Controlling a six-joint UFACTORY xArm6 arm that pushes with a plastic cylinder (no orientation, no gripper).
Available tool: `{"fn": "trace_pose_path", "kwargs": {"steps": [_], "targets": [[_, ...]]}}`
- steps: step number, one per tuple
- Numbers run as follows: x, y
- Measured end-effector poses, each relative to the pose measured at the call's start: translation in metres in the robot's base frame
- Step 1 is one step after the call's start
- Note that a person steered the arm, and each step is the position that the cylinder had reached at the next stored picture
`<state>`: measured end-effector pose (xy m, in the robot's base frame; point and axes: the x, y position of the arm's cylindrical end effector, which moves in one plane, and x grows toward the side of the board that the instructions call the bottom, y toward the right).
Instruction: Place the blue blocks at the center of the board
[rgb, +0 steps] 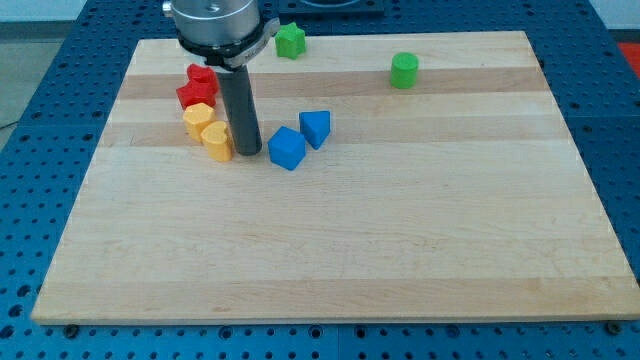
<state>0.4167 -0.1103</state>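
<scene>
Nearest the lens, the blue cube (286, 149) sits just right of my tip (249, 152), no gripper fitted; the yellow blocks (208, 131) crowded left could be dragged off-line.

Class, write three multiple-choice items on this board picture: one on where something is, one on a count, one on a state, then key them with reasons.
1. Where is my tip?
A. Between the yellow blocks and the blue blocks
B. Beside the green cylinder
C. At the board's bottom edge

2. How many blue blocks are there?
A. One
B. Two
C. Four

3. How do the two red blocks lie?
A. Far apart
B. Stacked
C. Close together

Answers: 1 A, the lower yellow block lies to its left and the blue cube to its right. 2 B, that cube plus the blue wedge-like block. 3 C, the upper red block and the lower red block appear to touch.
</scene>
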Motion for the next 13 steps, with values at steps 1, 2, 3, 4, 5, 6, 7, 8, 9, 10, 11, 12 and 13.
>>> {"fn": "trace_pose_path", "kwargs": {"steps": [1,2,3,4,5,6,7,8,9,10,11,12,13], "targets": [[0.0,-0.019],[0.0,-0.025],[0.003,-0.007],[0.004,0.007],[0.004,0.007],[0.005,0.008],[0.019,0.044],[0.021,0.067],[0.034,0.067],[0.049,0.067],[0.033,0.061],[-0.003,0.06],[-0.047,0.056]]}}
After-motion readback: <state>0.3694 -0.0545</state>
